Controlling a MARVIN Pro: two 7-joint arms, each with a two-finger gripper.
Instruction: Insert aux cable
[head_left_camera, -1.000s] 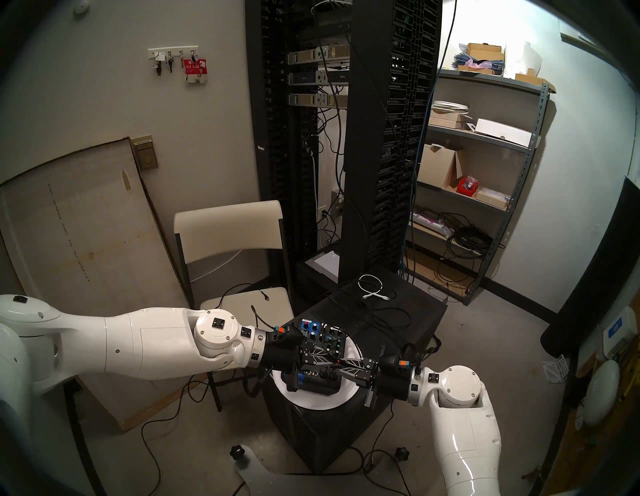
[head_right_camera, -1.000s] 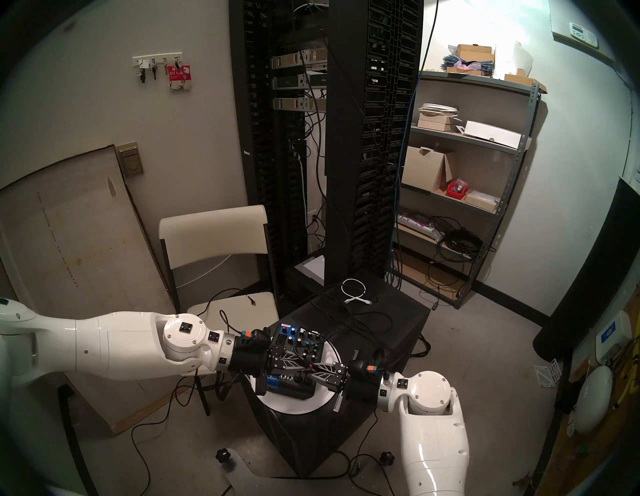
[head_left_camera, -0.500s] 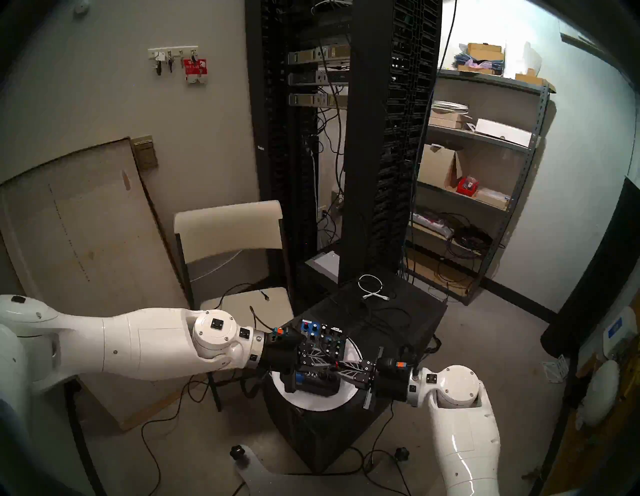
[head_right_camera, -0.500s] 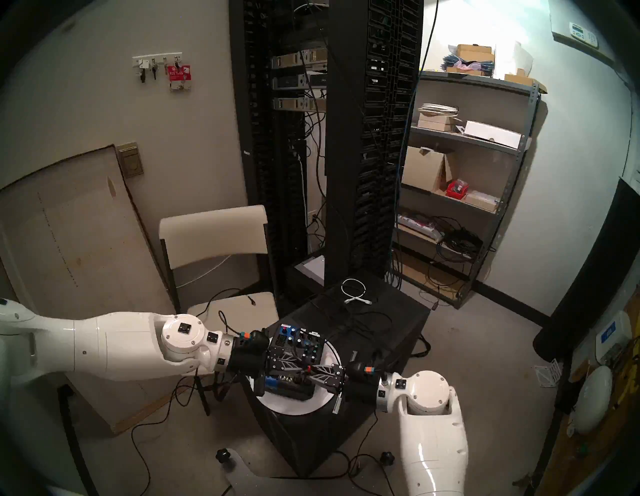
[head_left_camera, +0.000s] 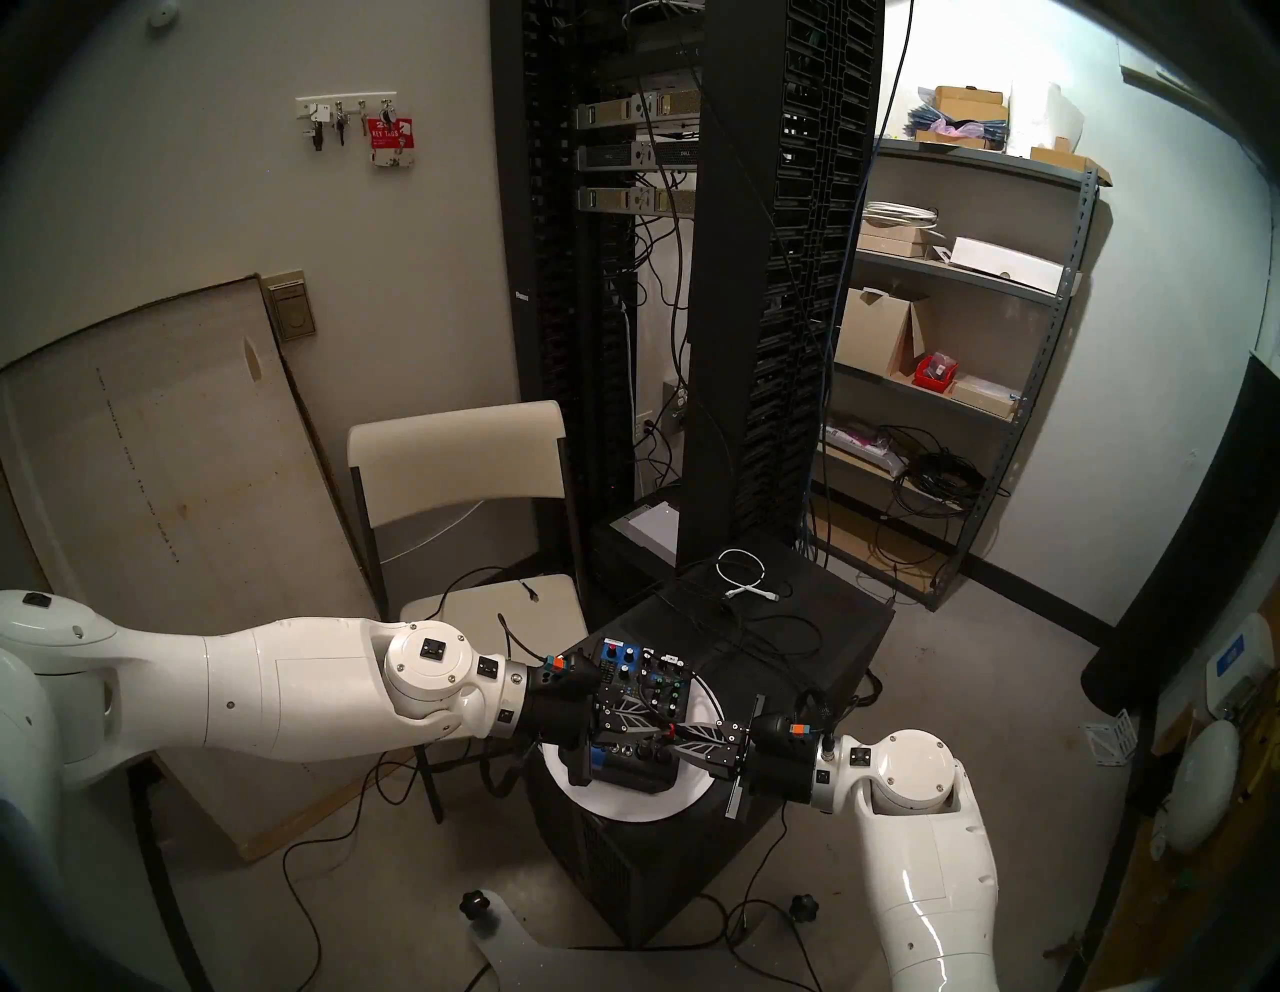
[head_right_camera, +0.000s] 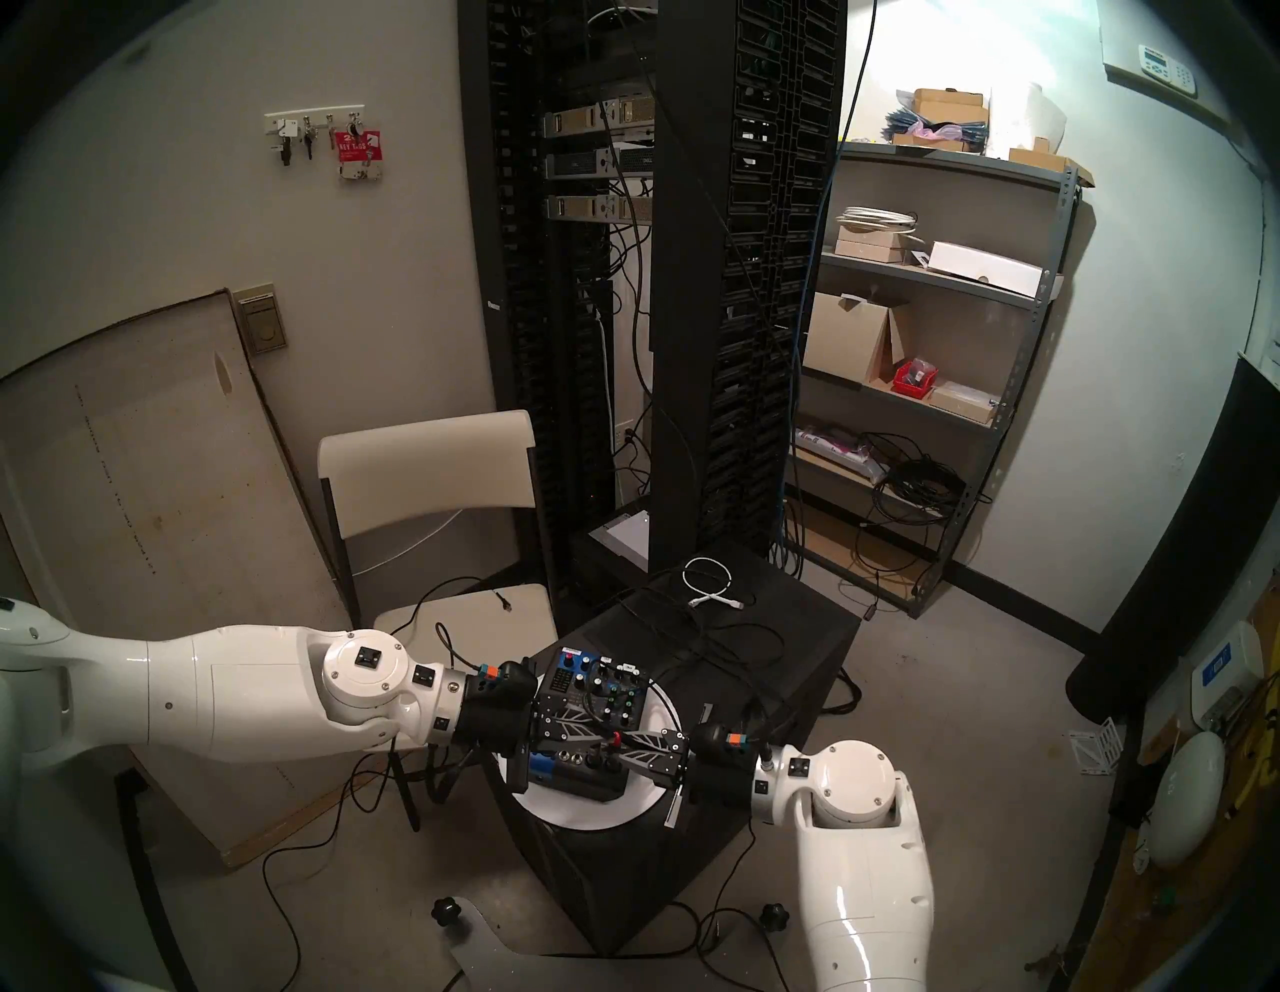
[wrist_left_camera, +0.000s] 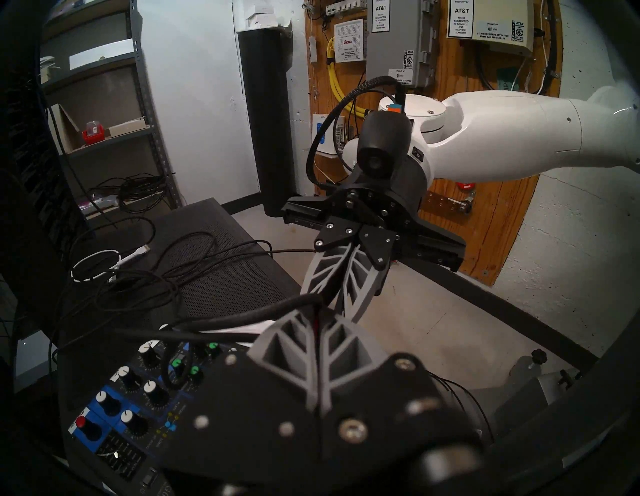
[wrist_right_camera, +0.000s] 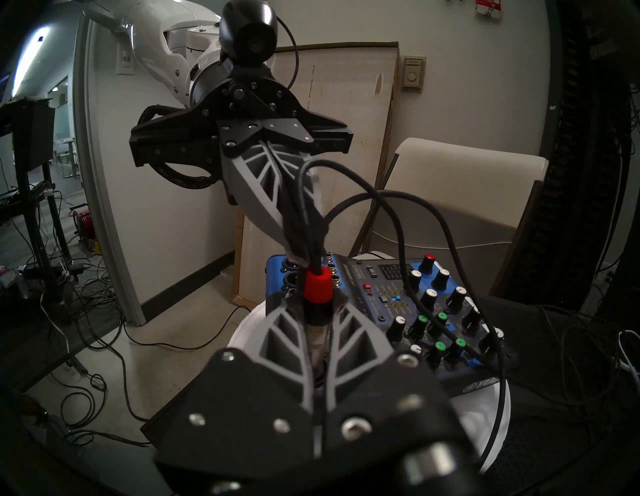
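Observation:
The aux cable's plug (wrist_right_camera: 317, 285), black with a red band, sits pinched in my shut right gripper (wrist_right_camera: 317, 311). Its metal end is tucked back between the fingers. My left gripper (wrist_right_camera: 298, 249) faces it tip to tip and is shut on the thin black cable (wrist_right_camera: 304, 207) just behind the red band. Both hover over the near end of a blue-and-black mixer (wrist_right_camera: 398, 294). From the head, the red band (head_left_camera: 670, 729) shows between the left gripper (head_left_camera: 658, 726) and right gripper (head_left_camera: 679, 734). In the left wrist view my left gripper (wrist_left_camera: 317, 313) clamps the cable (wrist_left_camera: 242, 311).
The mixer (head_left_camera: 623, 665) rests on a white round plate (head_left_camera: 623, 803) on a black box (head_left_camera: 817, 644). Loose black cables and a white coiled cable (head_left_camera: 741, 575) lie behind it. A folding chair (head_left_camera: 450, 471) stands to the left, and tall racks (head_left_camera: 727, 277) stand behind.
Both grippers, still shut on plug and cable, have hardly moved over the mixer. The grip looks unchanged.

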